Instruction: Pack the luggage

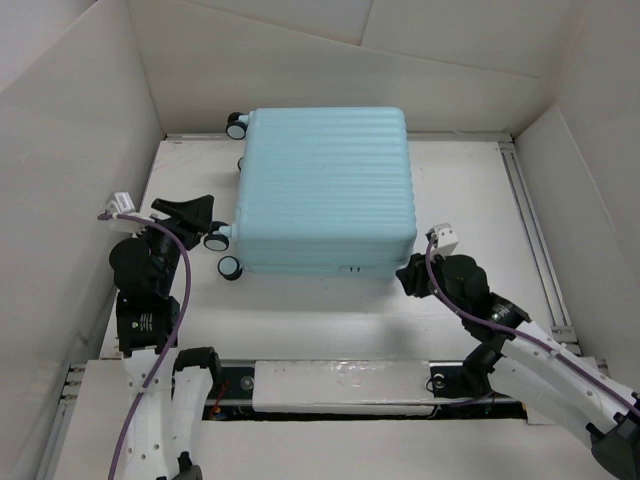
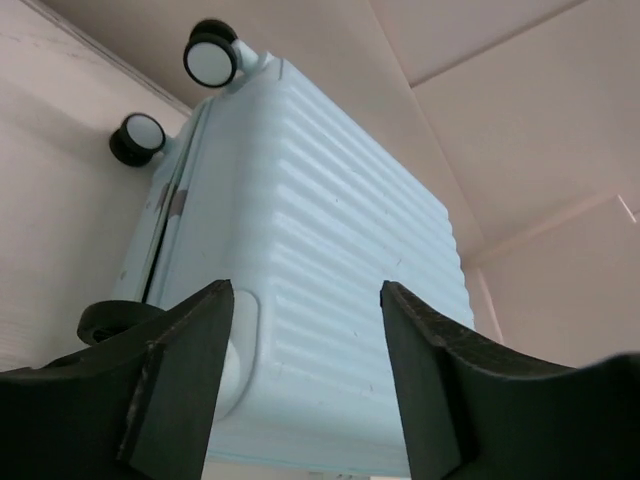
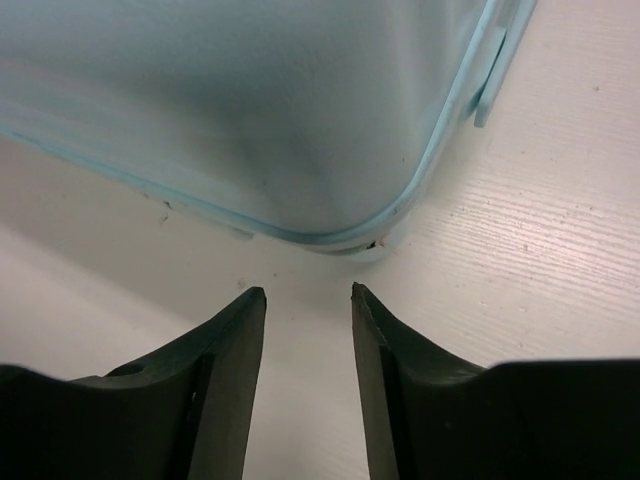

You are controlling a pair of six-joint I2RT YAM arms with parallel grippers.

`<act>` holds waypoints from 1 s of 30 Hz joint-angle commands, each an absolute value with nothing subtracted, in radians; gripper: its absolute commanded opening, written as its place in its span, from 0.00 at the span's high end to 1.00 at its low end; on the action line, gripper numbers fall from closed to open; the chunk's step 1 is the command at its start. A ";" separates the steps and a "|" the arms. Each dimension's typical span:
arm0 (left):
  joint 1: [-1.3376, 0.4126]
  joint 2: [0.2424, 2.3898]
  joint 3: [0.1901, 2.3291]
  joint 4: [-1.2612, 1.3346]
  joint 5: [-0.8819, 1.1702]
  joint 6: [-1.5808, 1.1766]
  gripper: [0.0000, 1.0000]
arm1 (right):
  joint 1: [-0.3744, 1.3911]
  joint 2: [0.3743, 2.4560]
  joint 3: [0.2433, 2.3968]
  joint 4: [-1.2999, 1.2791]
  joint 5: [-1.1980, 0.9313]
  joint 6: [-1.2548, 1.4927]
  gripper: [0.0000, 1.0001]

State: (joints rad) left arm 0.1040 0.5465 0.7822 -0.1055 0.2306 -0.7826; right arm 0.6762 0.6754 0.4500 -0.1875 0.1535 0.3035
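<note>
our left gripper (image 2: 305, 320) fills the bottom of its wrist view, fingers spread wide with nothing held between them, aimed at the wheel end of the luggage (image 1: 325, 190). one caster wheel (image 2: 118, 322) sits just beside the left finger. our right gripper (image 3: 306, 300) has its fingers parted more narrowly, also holding nothing. it hovers just short of the near right corner of the shell and does not touch it.

the luggage lies flat on the desk (image 1: 470, 190), towards the back, ribbed side up and both halves together, wheels pointing to our left. we see nothing else to pack in any view, so we judge the first job is getting the case apart.

several things could go wrong from here. the shell looks smooth and rounded, so fingers closing on a corner may slide off rather than bite. the seam (image 2: 160, 250) between the halves is thin, and a fingertip that misses it would only shove the case. a push at one corner alone would likely swing the luggage round towards the walls (image 1: 60, 150). on the left, a finger could snag the caster wheel instead of the shell. if that end lifts, the wheels may let the case roll away from us.
</note>
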 commanded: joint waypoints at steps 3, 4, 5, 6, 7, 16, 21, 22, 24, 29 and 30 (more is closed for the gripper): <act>0.101 0.566 0.746 -0.043 0.441 -0.764 0.49 | 0.684 0.638 0.451 -0.140 0.141 0.267 0.53; 0.078 0.527 0.727 -0.043 0.468 -0.764 0.49 | 0.684 0.656 0.480 -0.140 0.123 0.267 0.52; 0.068 0.503 0.700 -0.043 0.468 -0.764 0.49 | 0.684 0.708 0.498 -0.127 0.095 0.240 0.52; 0.067 0.479 0.686 -0.057 0.497 -0.747 0.47 | 0.684 0.738 0.520 -0.118 0.081 0.239 0.52; 0.067 0.442 0.671 -0.057 0.523 -0.733 0.47 | 0.684 0.765 0.560 -0.118 0.081 0.239 0.52; 0.067 0.466 0.687 -0.065 0.655 -0.658 0.37 | 0.736 0.879 0.724 -0.067 0.061 0.227 0.53; 0.067 0.658 0.857 -0.009 0.600 -0.644 0.34 | 0.746 0.833 0.683 -0.086 0.090 0.262 0.53; 0.067 0.716 0.892 0.000 0.600 -0.644 0.34 | 0.746 0.819 0.683 -0.106 0.091 0.262 0.53; 0.067 0.779 1.066 -0.070 0.572 -0.623 0.34 | 0.746 0.819 0.673 -0.150 0.100 0.262 0.54; 0.067 0.905 1.175 -0.069 0.575 -0.623 0.36 | 0.755 0.726 0.673 -0.303 0.210 0.273 0.70; 0.067 0.905 1.157 -0.069 0.603 -0.623 0.37 | 0.755 0.707 0.660 -0.319 0.227 0.273 0.74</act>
